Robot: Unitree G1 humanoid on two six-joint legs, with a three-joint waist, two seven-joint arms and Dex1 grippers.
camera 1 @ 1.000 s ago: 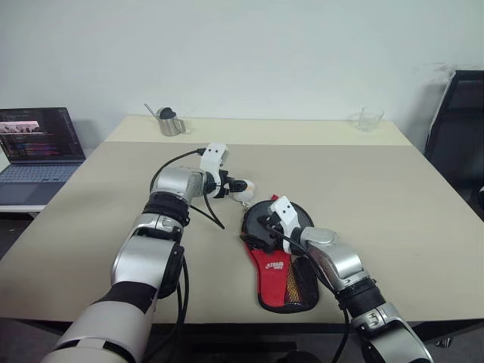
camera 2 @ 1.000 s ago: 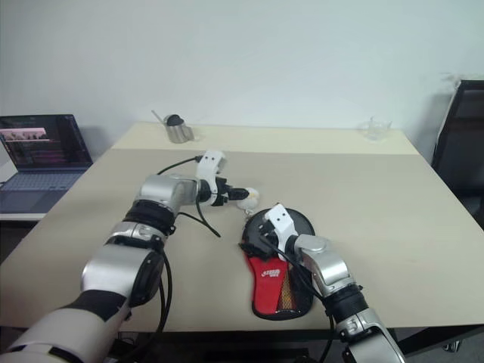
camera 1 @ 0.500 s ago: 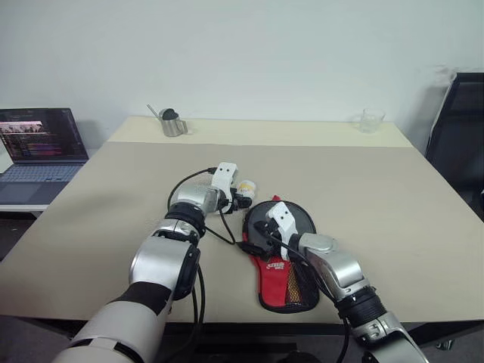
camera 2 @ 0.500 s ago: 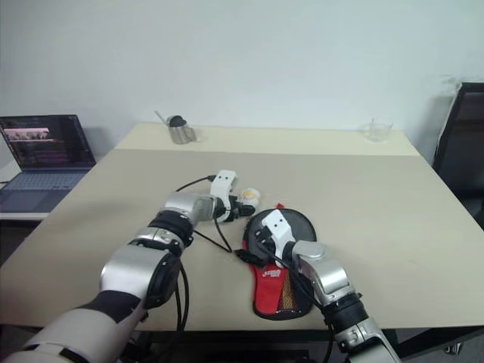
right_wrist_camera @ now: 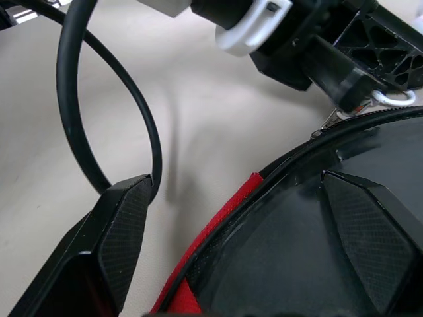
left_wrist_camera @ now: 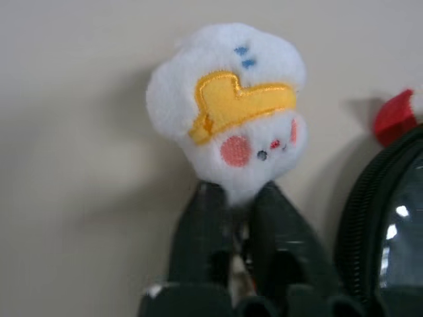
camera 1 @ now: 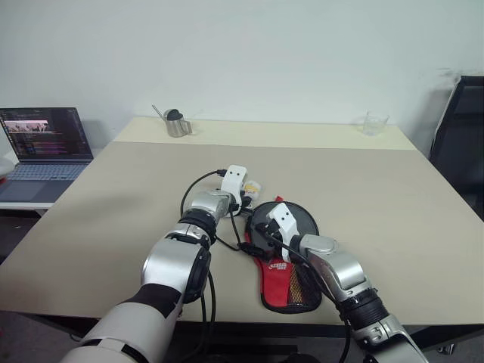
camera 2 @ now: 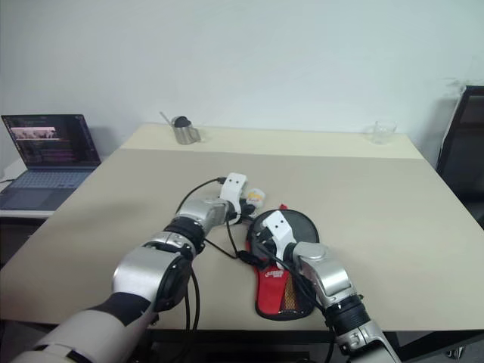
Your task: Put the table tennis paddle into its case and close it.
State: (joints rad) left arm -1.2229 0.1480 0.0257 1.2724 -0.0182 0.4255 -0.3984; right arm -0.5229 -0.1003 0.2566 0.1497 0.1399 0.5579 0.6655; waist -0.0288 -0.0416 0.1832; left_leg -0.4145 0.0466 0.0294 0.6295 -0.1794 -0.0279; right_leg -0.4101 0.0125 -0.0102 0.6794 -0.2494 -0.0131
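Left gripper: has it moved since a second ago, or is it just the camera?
Yes. The left gripper has come nearer the case on the table, and is now shut on the plush charm beside the case's zip edge.

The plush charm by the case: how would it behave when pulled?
The plush charm looks fluffy, so probably light and squashy. The left gripper is pinched shut at its base, beside the case zip edge; it would likely dangle floppily rather than roll.

- I see the soft black-and-red paddle-shaped case (camera 1: 283,261) lying flat near the beige table's (camera 1: 393,204) front edge, round end farthest from that edge.
- Paddle: I cannot tell.
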